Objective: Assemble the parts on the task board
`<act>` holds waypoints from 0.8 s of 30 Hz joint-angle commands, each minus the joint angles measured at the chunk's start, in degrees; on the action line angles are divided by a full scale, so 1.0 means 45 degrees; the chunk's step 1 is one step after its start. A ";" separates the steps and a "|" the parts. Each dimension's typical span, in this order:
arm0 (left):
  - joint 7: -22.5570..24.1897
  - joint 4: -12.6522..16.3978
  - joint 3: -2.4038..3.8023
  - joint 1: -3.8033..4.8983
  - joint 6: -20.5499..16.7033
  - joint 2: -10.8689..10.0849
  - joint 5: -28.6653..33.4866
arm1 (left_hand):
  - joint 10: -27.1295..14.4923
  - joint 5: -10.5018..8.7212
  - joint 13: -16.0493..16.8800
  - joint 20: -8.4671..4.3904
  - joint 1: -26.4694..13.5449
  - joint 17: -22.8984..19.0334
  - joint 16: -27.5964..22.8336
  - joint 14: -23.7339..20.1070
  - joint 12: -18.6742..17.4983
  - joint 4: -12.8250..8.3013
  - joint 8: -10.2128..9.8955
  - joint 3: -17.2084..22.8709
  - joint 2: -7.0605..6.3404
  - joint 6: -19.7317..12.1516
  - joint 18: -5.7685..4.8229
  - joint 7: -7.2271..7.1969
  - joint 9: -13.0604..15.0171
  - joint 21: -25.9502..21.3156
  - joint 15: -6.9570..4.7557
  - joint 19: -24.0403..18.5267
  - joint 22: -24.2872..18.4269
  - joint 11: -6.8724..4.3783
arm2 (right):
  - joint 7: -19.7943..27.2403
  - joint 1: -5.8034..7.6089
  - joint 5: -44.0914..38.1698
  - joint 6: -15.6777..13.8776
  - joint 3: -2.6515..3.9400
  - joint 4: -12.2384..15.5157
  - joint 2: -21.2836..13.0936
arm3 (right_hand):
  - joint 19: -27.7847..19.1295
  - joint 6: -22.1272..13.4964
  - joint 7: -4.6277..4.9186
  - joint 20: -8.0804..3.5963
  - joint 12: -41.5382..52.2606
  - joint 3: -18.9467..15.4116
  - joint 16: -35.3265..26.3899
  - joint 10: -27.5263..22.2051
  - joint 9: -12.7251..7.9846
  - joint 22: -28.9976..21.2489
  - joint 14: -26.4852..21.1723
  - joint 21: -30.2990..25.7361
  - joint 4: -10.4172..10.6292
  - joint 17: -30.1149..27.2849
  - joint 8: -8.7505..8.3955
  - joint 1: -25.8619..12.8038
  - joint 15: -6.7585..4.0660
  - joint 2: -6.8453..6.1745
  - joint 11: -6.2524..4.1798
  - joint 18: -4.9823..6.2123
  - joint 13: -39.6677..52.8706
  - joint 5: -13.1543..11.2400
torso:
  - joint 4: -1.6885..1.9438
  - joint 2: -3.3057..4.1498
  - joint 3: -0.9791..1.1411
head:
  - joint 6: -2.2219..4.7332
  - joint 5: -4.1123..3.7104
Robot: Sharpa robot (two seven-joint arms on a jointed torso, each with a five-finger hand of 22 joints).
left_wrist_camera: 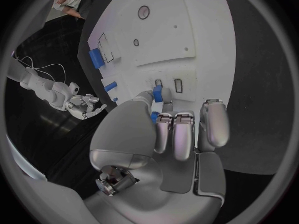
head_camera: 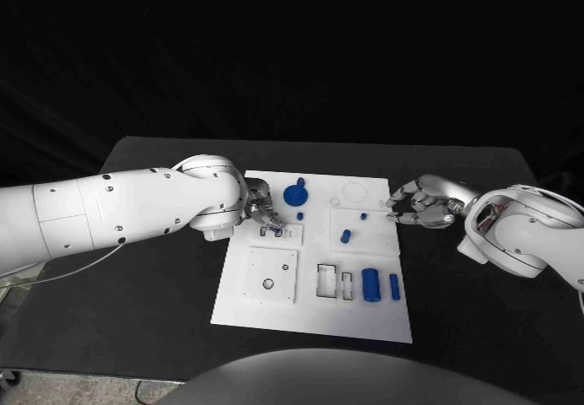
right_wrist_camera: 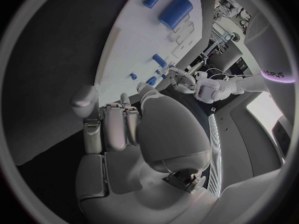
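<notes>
- Your left hand (head_camera: 266, 213) pinches a small blue part (left_wrist_camera: 157, 93) over the slots (left_wrist_camera: 168, 84) on the board (head_camera: 314, 316), probably to seat it.
- Your right hand (head_camera: 420, 205) waits curled and empty beside the board.

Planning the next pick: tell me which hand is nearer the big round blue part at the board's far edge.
Left. The left hand sits just beside the round blue part, over the board's left slots. The right hand hangs at the board's right edge, well off from it.

Part of a brand word, "arpus"-like, shows on a nearby curved panel (right_wrist_camera: 276, 74).
</notes>
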 commanded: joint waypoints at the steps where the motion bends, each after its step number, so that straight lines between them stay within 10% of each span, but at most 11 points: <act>1: 0.0306 0.0357 -0.0026 0.0002 -0.0605 -0.0230 0.0060 | 0.1285 -0.0159 0.3344 0.0037 -0.0517 0.3354 0.0030 0.1294 0.0029 -0.0020 -0.0158 0.1215 -0.0574 0.0285 -0.0013 -0.0144 0.0314 -0.0106 -0.0043 0.0015 0.0877 0.0035 | -0.0052 -0.0019 0.0036 0.0238 0.0000 0.0024 -0.0037 | -0.0094 0.0109 0.0011 -0.0013 -0.0112 0.0004 -0.0101 -0.0115 -0.0027 -0.0033 0.0076 -0.0123 0.0112 -0.0040 -0.0058 -0.0098 0.0109 0.0024 -0.0011 0.0159 0.1164 -0.0140 | 0.0019 -0.0015 0.0008 | 0.0002 -0.0036; 24: 0.0556 0.0747 -0.0313 -0.0195 -0.1986 -0.0576 0.0270 | 0.1285 -0.0184 0.3344 0.0053 -0.0957 0.3354 0.0030 0.1294 0.0029 -0.0488 -0.0354 0.2490 -0.0846 0.0244 -0.0020 -0.0095 0.0744 -0.0125 -0.0003 0.0081 0.0986 0.0057 | -0.0094 -0.0064 0.0041 0.0282 -0.0004 0.0188 -0.0157 | -0.0214 0.0117 0.0005 -0.0004 -0.0417 0.0012 -0.0331 -0.0435 -0.0061 -0.0150 -0.0015 -0.0445 0.0195 -0.0250 -0.0090 -0.0175 0.0117 0.0040 -0.0011 0.0212 0.0843 -0.0189 | 0.0016 -0.0027 0.0030 | 0.0002 0.0062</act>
